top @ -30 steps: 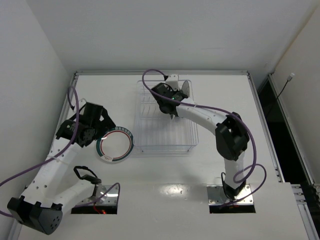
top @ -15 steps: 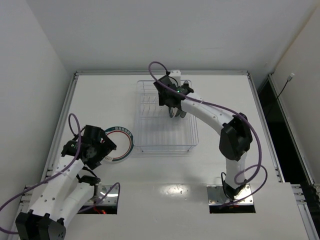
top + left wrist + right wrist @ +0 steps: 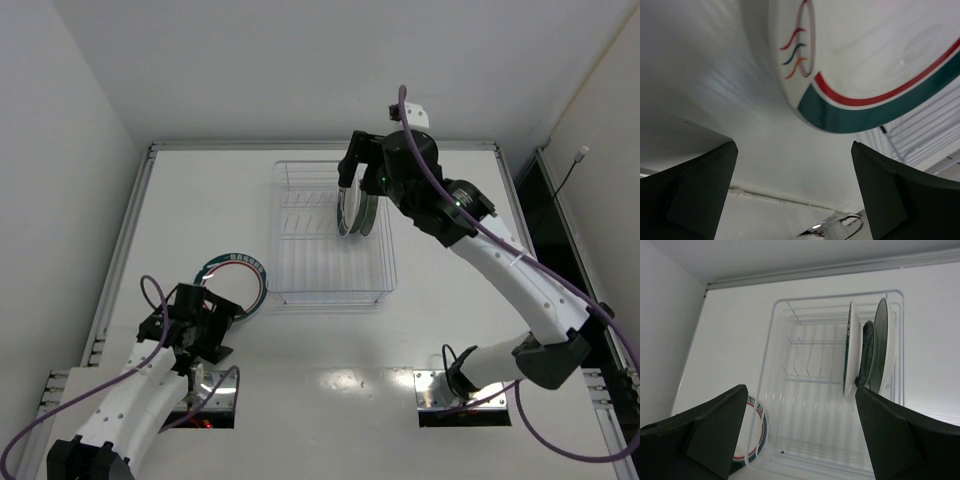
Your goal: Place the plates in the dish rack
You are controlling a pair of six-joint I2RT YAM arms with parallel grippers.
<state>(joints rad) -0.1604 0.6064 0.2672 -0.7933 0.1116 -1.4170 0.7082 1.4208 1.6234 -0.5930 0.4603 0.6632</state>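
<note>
Now the left hand (image 3: 792,145) is spread wide and empty, low over the surface (image 3: 700,75), aimed at the rim of the banded plate (image 3: 865,50), which lies flat just beside the near left corner of the dish rack (image 3: 330,298). The right hand (image 3: 800,390) is also spread with nothing between its fingers, up above the rack's far right part, where the other three plates (image 3: 867,356) stand on edge close together. So the step in hand looks like picking up the fourth plate. That likely calls for a finger under its raised rim, since it sits flat. Free slots lie left of the standing plates; the rack wall close to the plate and the right arm (image 3: 500,265) over the rack could get in the way
</note>
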